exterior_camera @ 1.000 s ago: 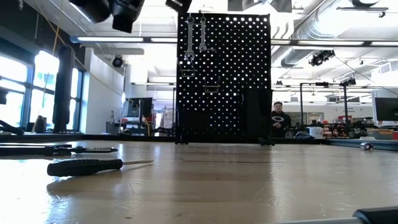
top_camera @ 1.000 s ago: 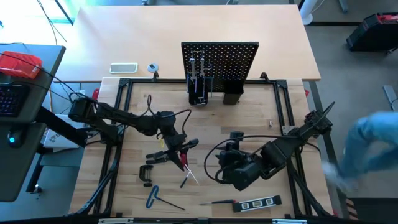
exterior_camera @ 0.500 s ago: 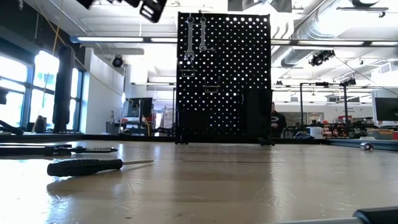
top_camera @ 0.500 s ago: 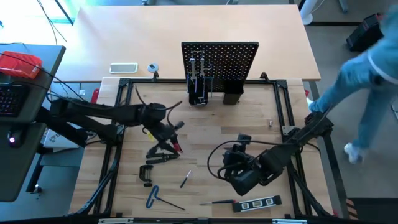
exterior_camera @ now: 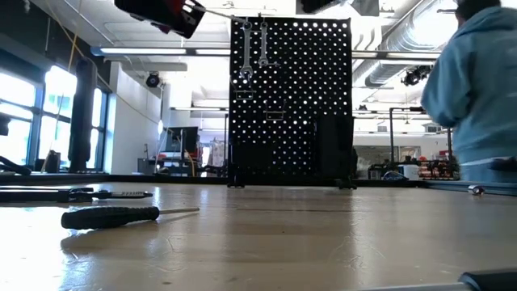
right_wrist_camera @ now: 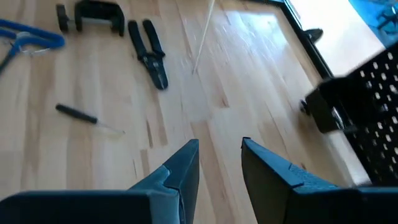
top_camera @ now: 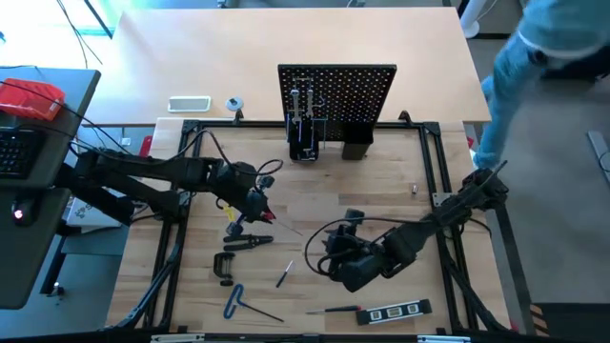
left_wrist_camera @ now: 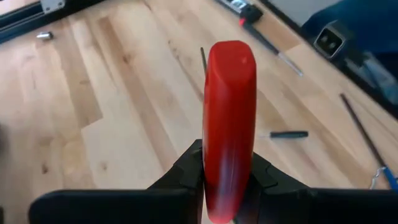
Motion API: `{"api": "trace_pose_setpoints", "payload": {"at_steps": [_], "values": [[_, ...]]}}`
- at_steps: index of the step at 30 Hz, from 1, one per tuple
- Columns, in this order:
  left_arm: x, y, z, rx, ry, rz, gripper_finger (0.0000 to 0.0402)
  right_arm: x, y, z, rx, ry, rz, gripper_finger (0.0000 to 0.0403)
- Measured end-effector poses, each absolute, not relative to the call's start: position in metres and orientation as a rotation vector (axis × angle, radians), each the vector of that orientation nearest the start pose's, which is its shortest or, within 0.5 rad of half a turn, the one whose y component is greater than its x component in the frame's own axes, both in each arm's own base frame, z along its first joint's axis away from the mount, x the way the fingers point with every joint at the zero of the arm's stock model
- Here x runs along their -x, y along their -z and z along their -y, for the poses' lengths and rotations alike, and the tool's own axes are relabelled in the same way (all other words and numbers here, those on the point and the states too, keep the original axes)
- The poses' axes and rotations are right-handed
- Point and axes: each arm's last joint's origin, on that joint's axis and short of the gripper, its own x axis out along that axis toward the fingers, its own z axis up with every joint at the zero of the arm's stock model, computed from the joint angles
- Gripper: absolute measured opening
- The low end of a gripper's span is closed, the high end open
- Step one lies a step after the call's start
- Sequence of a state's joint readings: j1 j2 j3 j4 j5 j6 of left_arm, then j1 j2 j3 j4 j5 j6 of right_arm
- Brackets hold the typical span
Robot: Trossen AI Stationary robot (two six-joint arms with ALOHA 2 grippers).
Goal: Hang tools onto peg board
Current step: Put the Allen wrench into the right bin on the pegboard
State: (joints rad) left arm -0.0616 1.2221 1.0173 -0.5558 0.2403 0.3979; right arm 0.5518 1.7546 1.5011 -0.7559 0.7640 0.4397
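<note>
gripping a red-handled screwdriver (left_wrist_camera: pixel 229 124) tight, shaft pointing ahead, the left gripper (top_camera: pixel 255 198) hovers nearer the peg board (top_camera: pixel 336 92), which stands beyond it across the table, than the empty, part-open right gripper (top_camera: pixel 329 255).

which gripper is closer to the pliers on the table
Left. The left gripper, shut on a red-handled tool, sits just beyond the pliers, toward the peg board. The right gripper is farther off to their side.

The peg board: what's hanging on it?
Two silver wrenches hang at the upper left of the peg board. Whether the black boxes at its base hold anything cannot be seen.
</note>
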Motion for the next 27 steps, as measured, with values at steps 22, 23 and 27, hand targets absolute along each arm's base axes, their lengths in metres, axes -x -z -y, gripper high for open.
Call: {"api": "trace_pose_setpoints", "payload": {"at_steps": [22, 23, 27], "values": [[-0.252, -0.29, 0.026, -0.428, 0.327, -0.751, 0.004, -0.385, -0.29, -0.108, -0.099, 0.23, -0.603, 0.0114], [-0.252, -0.29, 0.026, -0.43, 0.328, -0.749, 0.004, -0.39, -0.286, -0.105, -0.106, 0.218, -0.606, 0.0114], [-0.252, -0.29, 0.026, -0.439, 0.33, -0.747, 0.004, -0.403, -0.272, -0.097, -0.12, 0.201, -0.618, 0.0114]]}}
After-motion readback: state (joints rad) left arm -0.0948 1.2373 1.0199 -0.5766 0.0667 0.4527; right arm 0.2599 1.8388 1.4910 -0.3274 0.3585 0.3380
